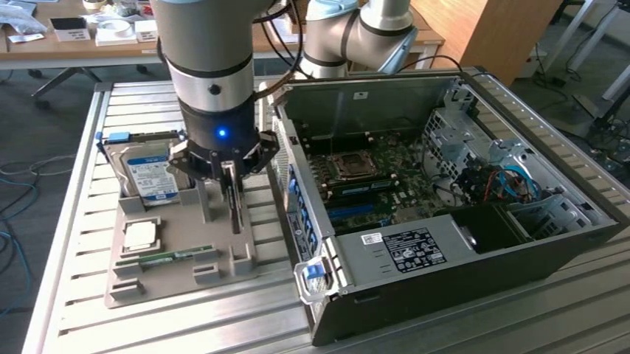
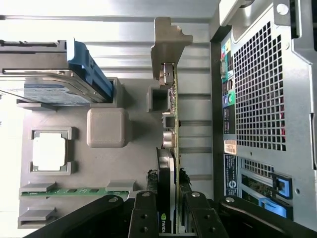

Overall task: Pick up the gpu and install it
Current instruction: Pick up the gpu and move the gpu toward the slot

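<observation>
- I see the gripper [image 1: 232, 181] low over the gray parts tray [image 1: 177, 284], which lies on the slatted metal table [image 1: 79, 324] on the exterior view's left of the open computer case [image 1: 443, 291].
- The graphics card [image 1: 235, 210] hangs upright from the gripper above the tray, on the side nearest the case. It is not in the case.
- In the wrist view the gripper [image 2: 167, 183] has the card between its jaws. The black pads [image 2: 151, 178] press against both sides, so I read it as grasping the graphics card [image 2: 172, 124].
- The card shows edge-on there, so I cannot see its face. Its pale end bracket sticks out past the tray's edge, and its other end is cut off under the fingers.
- From the exterior view the arm [image 1: 212, 66] covers the card's top, and I cannot make out whether its bottom edge is in the slot.
- The hard drive [image 1: 147, 173] is propped in the tray beside the gripper, partly behind the arm. In the wrist view glare washes out the label of the hard drive [image 2: 44, 89].
- The processor chip [image 1: 141, 236] and memory stick [image 1: 172, 257] lie flat in their own recesses, clear of the card.
</observation>
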Controlling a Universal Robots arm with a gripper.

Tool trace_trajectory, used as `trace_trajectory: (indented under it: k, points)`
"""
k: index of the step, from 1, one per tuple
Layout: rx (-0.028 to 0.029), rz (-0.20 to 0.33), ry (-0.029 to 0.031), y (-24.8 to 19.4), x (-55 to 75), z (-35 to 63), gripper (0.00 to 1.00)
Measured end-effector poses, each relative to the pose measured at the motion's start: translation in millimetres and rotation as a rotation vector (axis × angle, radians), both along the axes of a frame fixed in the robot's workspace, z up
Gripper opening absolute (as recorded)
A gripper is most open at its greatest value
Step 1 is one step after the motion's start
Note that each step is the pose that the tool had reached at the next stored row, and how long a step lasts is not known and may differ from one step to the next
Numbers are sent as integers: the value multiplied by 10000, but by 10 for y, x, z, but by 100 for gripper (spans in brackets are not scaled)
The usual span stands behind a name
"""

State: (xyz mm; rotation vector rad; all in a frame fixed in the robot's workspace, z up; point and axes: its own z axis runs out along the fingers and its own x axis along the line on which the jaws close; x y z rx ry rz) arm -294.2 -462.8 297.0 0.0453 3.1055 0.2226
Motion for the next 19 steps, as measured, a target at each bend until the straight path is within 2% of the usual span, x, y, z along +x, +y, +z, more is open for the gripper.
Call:
trace_trajectory:
  k: [6, 19]
  points:
    - [4, 0, 0, 0, 0, 136, 27]
    - [5, 0, 0, 0, 0, 363, 27]
